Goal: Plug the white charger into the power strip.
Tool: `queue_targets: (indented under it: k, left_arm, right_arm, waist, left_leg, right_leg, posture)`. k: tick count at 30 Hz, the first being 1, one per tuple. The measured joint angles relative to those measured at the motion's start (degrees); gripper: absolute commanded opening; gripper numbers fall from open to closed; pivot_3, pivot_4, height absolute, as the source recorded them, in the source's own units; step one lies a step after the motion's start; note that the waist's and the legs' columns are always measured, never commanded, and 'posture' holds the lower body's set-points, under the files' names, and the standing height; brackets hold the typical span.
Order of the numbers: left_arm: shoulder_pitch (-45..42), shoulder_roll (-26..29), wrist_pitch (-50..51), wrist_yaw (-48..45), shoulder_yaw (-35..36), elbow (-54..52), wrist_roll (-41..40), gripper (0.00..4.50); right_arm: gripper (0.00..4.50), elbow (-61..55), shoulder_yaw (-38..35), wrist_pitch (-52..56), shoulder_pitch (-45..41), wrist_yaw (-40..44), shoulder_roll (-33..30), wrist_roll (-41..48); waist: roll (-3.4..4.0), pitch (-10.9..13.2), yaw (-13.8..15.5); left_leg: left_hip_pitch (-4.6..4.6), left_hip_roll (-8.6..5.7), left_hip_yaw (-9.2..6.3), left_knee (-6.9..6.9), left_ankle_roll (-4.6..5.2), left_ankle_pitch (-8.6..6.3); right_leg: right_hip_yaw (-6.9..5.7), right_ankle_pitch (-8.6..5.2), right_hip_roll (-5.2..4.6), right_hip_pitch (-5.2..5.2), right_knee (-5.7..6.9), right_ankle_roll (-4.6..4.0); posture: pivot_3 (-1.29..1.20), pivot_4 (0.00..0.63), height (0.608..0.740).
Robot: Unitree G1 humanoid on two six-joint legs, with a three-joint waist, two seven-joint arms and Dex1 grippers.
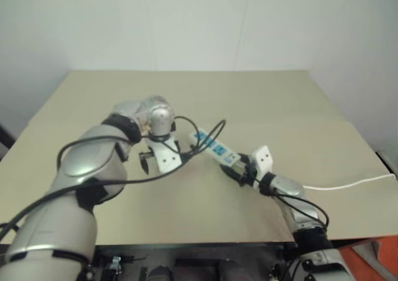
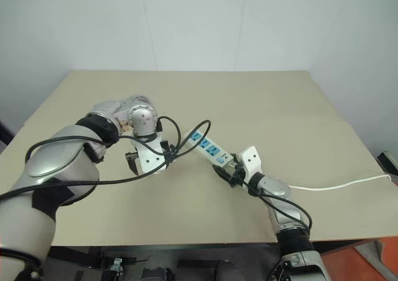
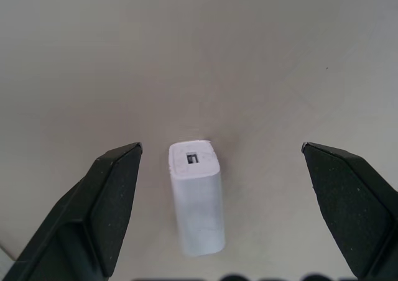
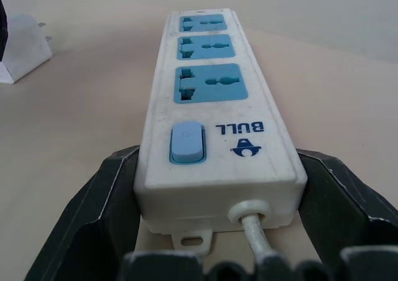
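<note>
Left wrist view: left gripper (image 3: pixel 221 163) hangs spread wide over the white charger (image 3: pixel 196 197) lying mid-desk (image 1: pixel 261 94), while the right gripper (image 4: pixel 217 169) clasps the power strip (image 4: pixel 211 107) nearby, cable end toward the desk's right edge.

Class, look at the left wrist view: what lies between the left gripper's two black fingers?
The small white rectangular plastic charger lies on the bare beige tabletop between the open left gripper's fingers, nearer one finger, with table showing on both sides. Neither finger touches it.

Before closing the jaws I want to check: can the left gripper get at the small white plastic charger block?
Probably yes: the left gripper has its jaws open, one on each side of the small white plastic charger block, nothing between.
</note>
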Motion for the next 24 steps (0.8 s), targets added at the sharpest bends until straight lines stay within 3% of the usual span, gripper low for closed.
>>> queue_targets:
  k: [6, 24]
  left_arm:
    - [0.0, -0.9, -1.3, 6.9, 3.5, 1.3, 10.1, 4.5]
    - [1.1, -3.5, -2.3, 11.9, 10.8, 4.1, 22.1, 4.5]
  right_arm:
    - [3.42, -0.1, 0.0, 0.0, 0.1, -0.3, -0.1, 0.0]
    - [3.42, 0.3, 0.3, 0.0, 0.1, -1.0, 0.1, -0.4]
  waist:
    - [-0.01, 0.0, 0.2]
    - [-0.01, 0.0, 0.1]
  left_leg:
    - [0.01, 0.0, 0.0, 0.02, 0.01, -0.01]
    - [0.07, 0.0, 0.0, 0.05, 0.01, -0.01]
  right_leg:
    - [-0.01, 0.0, 0.0, 0.03, 0.02, 0.0]
    - [-0.01, 0.0, 0.0, 0.06, 0.12, 0.0]
  posture:
    - [0.0, 0.15, 0.74]
    - [0.0, 0.15, 0.74]
